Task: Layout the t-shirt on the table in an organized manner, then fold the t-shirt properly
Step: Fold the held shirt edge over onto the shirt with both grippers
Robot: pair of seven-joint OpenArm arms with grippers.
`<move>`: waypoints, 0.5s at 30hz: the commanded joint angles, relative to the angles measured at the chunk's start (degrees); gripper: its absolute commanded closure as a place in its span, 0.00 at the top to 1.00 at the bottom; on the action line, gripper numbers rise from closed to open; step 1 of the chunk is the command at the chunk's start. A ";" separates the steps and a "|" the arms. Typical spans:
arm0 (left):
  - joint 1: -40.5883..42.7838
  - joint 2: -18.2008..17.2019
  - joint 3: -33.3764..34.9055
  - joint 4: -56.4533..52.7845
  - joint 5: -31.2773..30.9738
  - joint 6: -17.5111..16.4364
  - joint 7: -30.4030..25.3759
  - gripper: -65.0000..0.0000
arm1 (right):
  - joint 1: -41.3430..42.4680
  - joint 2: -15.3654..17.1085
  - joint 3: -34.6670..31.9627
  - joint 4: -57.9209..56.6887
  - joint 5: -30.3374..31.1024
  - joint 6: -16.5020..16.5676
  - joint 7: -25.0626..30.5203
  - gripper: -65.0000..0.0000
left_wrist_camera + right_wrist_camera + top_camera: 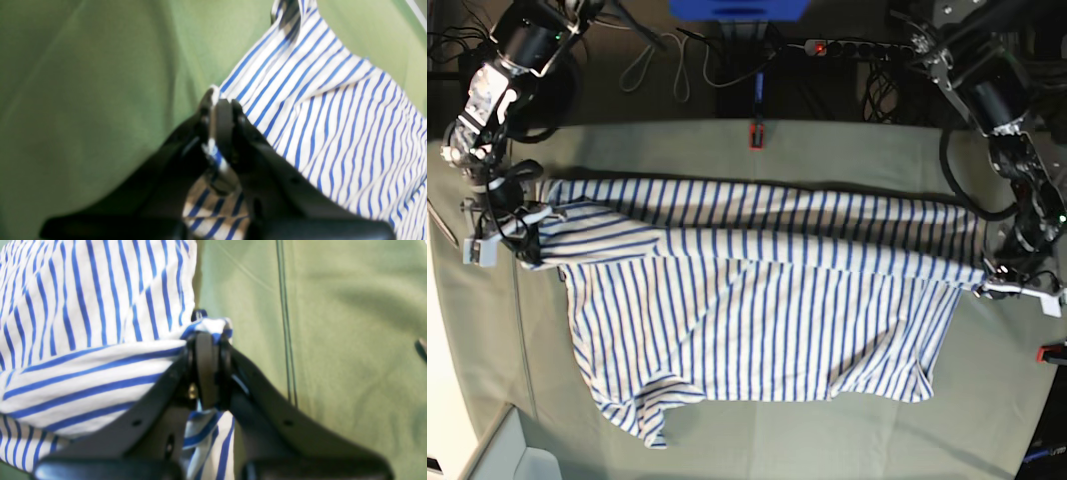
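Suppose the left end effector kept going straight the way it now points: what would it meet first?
Probably the table. The left end effector, shut on the t-shirt edge, points down past that edge at bare green cloth, though depth is unclear.

t-shirt [757, 310] sprawled across mid table [847, 150], open cloth along the far and near edges, red clamp [755, 134] at far edge, another clamp [1053, 353] right side

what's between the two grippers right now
The t-shirt spans the whole stretch, pinched at one end by the left gripper and at the other by the right gripper, per the base view.
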 commanded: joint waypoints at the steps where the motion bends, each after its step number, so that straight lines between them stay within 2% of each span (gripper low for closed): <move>1: -1.02 -0.78 -0.09 0.41 -0.52 -0.18 -1.75 0.02 | 0.83 0.72 -0.01 0.21 1.06 -0.01 1.46 0.02; 3: -0.93 -1.48 -0.09 -0.64 -0.52 -0.18 -2.01 0.09 | 0.83 0.89 -0.01 -0.41 1.06 -0.01 1.46 0.10; 9: -0.05 -1.92 3.16 0.85 -0.87 -0.18 -2.63 0.46 | 0.75 0.98 0.17 0.47 1.06 -0.01 1.46 0.39; 12: 1.97 -1.57 3.34 4.55 -0.87 -0.18 -2.72 0.57 | 0.04 0.72 0.43 2.75 1.06 -0.01 1.46 0.46; 15: 4.25 -1.48 3.25 6.92 -0.87 -0.18 -2.72 0.63 | -2.07 0.54 0.43 5.74 1.33 -0.01 1.46 0.47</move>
